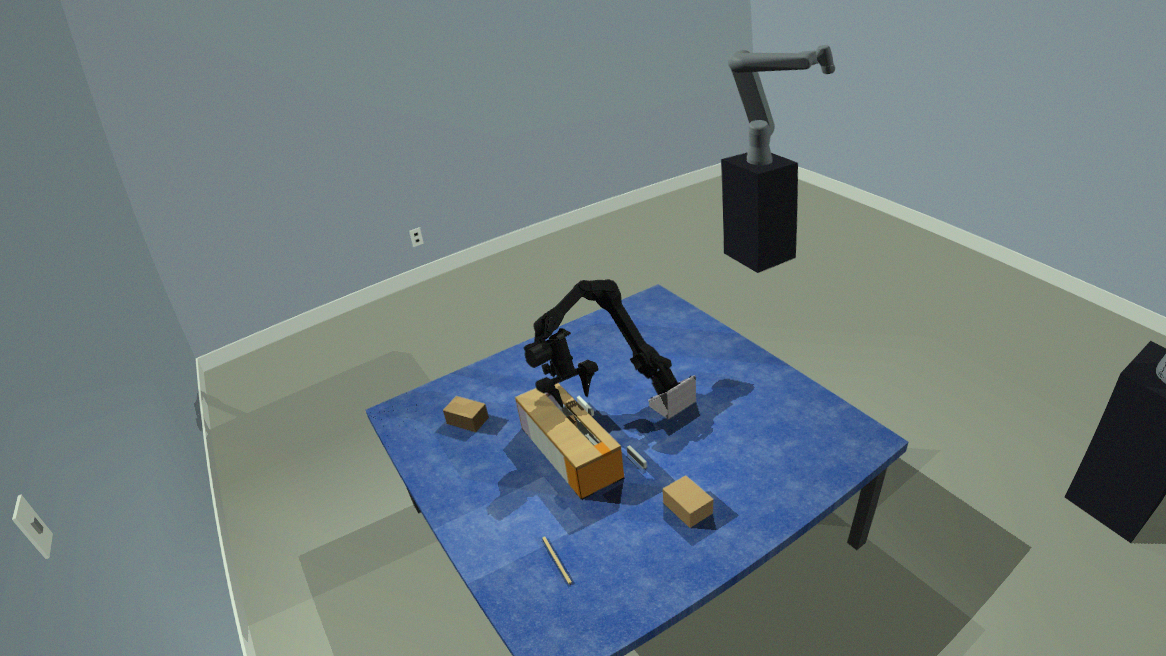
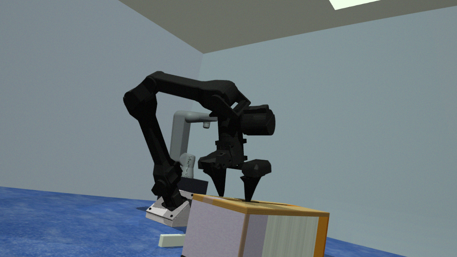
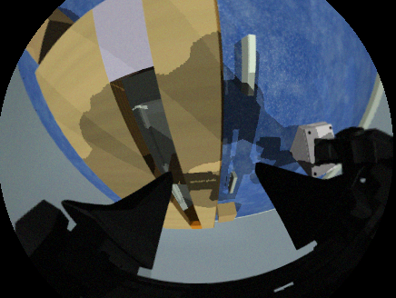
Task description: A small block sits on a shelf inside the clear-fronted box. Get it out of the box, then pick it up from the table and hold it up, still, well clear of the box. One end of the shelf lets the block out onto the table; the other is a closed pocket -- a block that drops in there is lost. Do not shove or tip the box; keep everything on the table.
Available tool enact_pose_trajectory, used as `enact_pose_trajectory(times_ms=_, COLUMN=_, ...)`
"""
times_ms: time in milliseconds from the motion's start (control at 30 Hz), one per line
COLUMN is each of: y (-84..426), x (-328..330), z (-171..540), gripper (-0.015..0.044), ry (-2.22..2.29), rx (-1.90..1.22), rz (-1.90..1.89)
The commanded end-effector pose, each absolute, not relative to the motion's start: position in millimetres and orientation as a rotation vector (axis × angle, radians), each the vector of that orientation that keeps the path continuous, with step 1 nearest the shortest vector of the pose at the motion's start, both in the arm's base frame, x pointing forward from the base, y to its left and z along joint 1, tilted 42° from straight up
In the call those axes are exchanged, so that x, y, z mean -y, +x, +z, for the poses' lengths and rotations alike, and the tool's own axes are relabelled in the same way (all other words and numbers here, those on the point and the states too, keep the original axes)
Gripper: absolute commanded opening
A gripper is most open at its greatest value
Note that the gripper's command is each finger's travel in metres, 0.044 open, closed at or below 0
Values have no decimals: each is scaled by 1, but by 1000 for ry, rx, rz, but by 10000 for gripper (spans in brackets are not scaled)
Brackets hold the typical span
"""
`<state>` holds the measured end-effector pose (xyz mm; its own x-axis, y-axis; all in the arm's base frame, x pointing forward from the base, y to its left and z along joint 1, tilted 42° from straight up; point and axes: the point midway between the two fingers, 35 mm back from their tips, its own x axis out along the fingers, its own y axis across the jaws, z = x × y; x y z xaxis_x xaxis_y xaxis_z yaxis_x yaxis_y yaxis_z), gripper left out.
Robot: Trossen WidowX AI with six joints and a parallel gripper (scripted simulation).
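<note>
Exterior cam: I've got the gripper (image 2: 234, 191) spread wide w/ nothing in it, pointing straight down over the box (image 2: 252, 228). One fingertip (image 2: 249, 196) looks to be at the slot in the box top; other tip is out past the box's side, over the table. Wrist cam looks down into the slot; block itself I can't make out inside. Box sits mid surface (image 1: 733, 456). Two small cardboard cubes (image 1: 465, 412) lie well apart either side, thin stick (image 1: 556, 559) near front edge.
</note>
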<state>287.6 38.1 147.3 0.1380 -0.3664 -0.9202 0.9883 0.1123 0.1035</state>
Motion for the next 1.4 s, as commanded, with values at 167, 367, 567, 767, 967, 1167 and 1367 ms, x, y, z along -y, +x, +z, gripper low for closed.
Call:
enact_pose_trajectory(times_ms=167, y=286, x=-27, z=135, gripper=400, ry=915, rx=-887, rz=-1215)
enact_pose_trajectory(times_ms=367, y=287, x=-21, z=128, gripper=400, ry=914, rx=-886, rz=-1215)
enact_pose_trajectory(times_ms=567, y=287, x=-14, z=121, gripper=400, ry=914, rx=-885, rz=-1215)
enact_pose_trajectory(times_ms=767, y=288, x=-14, z=121, gripper=400, ry=918, rx=-879, rz=-1212)
enact_pose_trajectory(times_ms=967, y=288, x=-23, z=112, gripper=400, ry=918, rx=-880, rz=-1212)
enact_pose_trajectory(times_ms=1167, y=287, x=-34, z=102, gripper=400, ry=918, rx=-881, rz=-1212)
enact_pose_trajectory(times_ms=1367, y=287, x=-45, z=92, gripper=400, ry=919, rx=-882, rz=-1212)
